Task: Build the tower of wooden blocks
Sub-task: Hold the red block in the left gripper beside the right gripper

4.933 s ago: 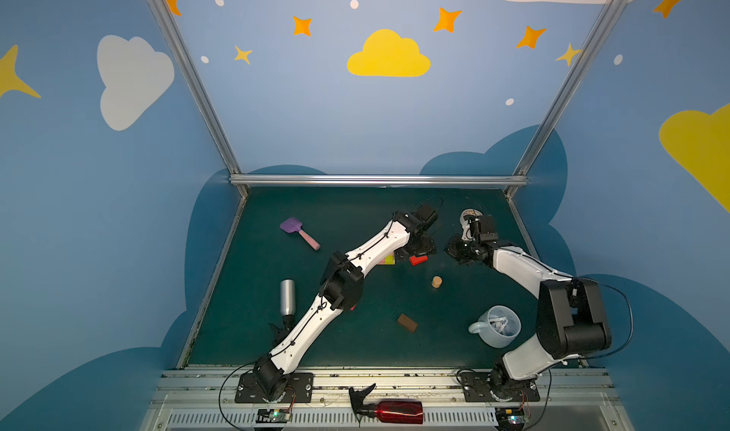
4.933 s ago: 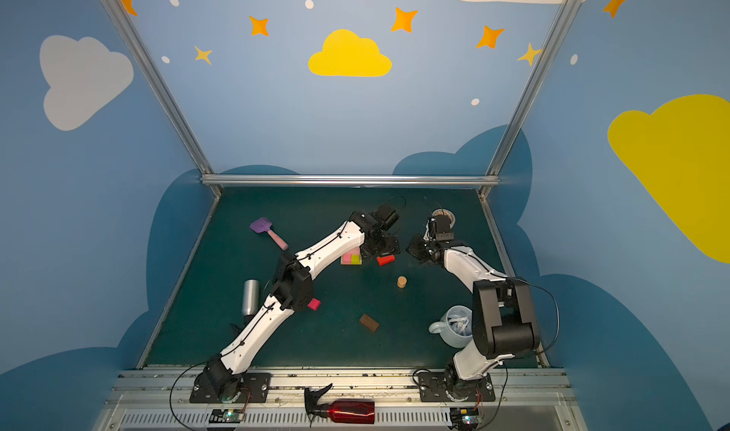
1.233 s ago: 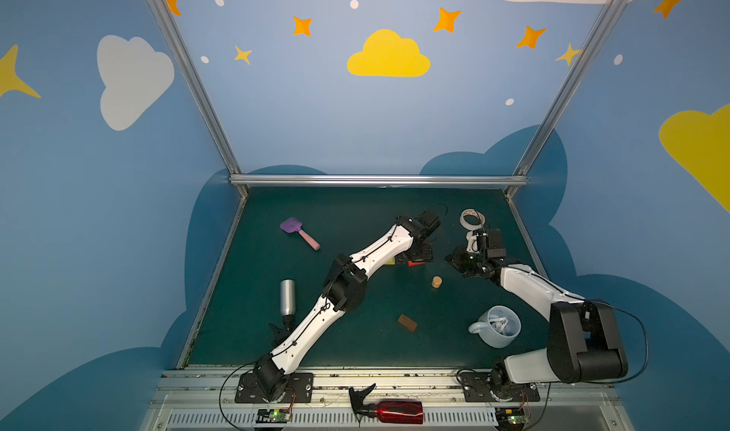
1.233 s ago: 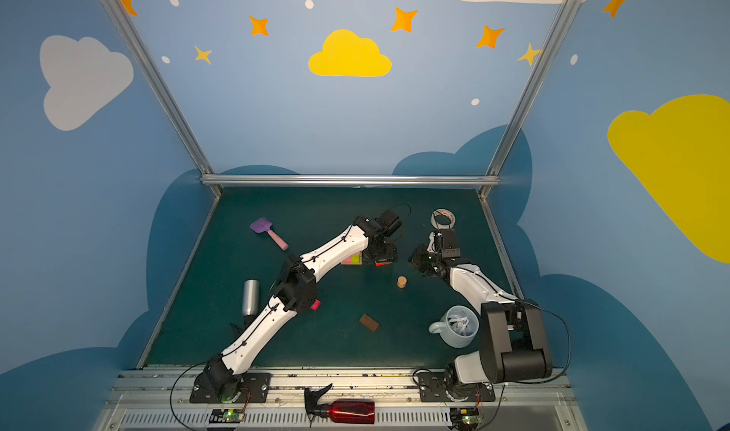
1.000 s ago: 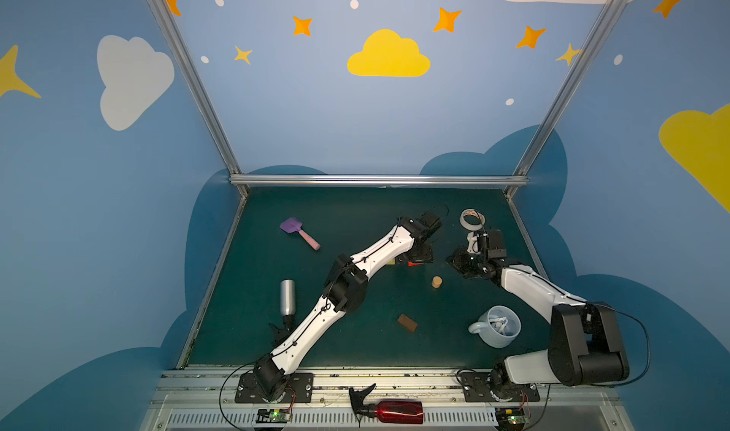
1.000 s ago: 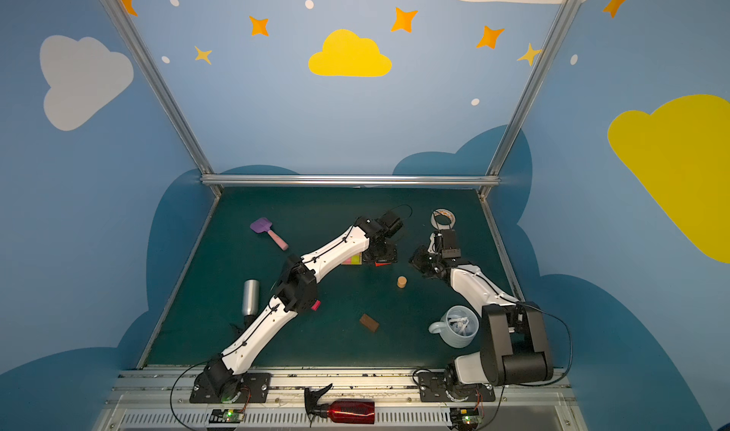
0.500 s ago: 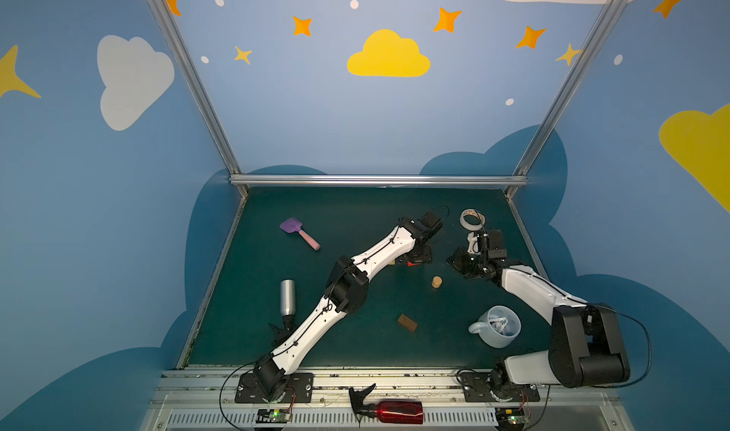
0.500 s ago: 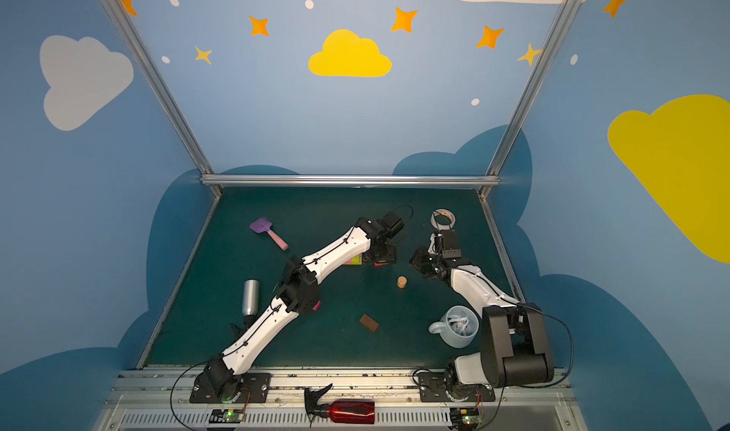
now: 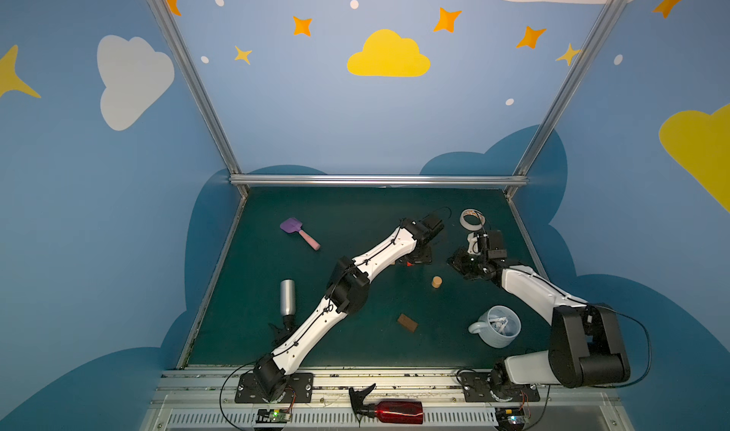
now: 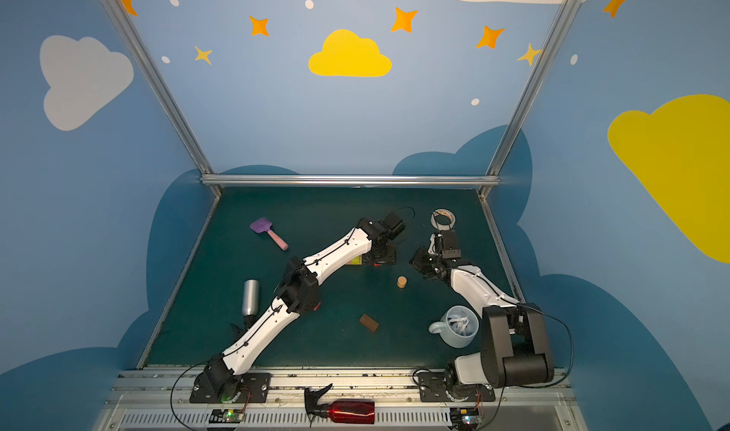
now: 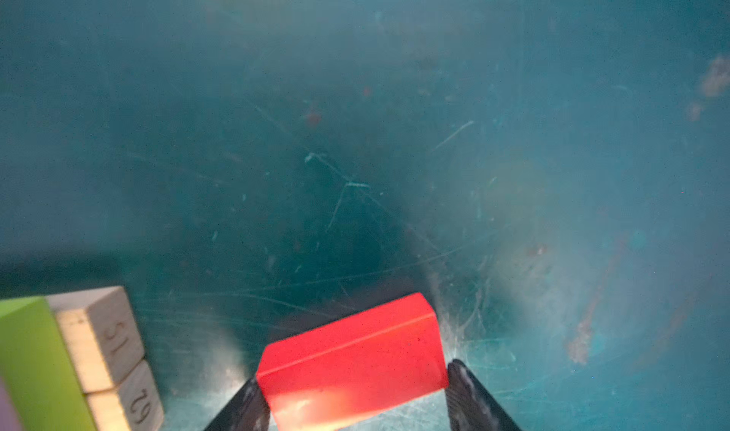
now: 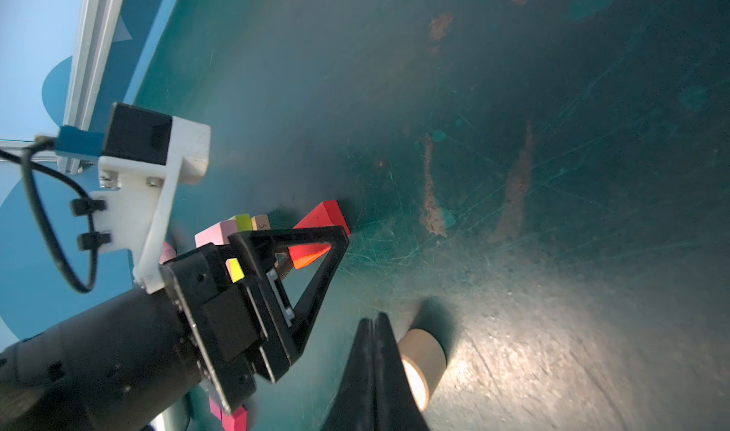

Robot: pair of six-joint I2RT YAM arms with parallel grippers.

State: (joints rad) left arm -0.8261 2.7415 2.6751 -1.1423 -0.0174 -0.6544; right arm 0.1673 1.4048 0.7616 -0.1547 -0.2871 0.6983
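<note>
Though the left arm hides most of it in both top views, the red block (image 11: 351, 350) shows plainly in the left wrist view. It is a glossy rectangular bar lying flat on the table (image 9: 347, 215), and its long axis runs from one finger to the other, slightly skewed. The left end effector (image 11: 353, 371) is clamped on it, with a black finger (image 11: 464, 393) against each short end. Just beside it stands the tower (image 11: 98, 342): two tan blocks stamped with numbers, a lime-green bar (image 11: 31, 362) laid over them, and a pink block (image 12: 215, 231) next to that bar. The right end effector (image 12: 373, 330) has its fingers pressed together, holding nothing, close to the upright tan cylinder (image 9: 436, 281). A brown block (image 9: 407, 322) lies well apart, nearer the front edge.
</note>
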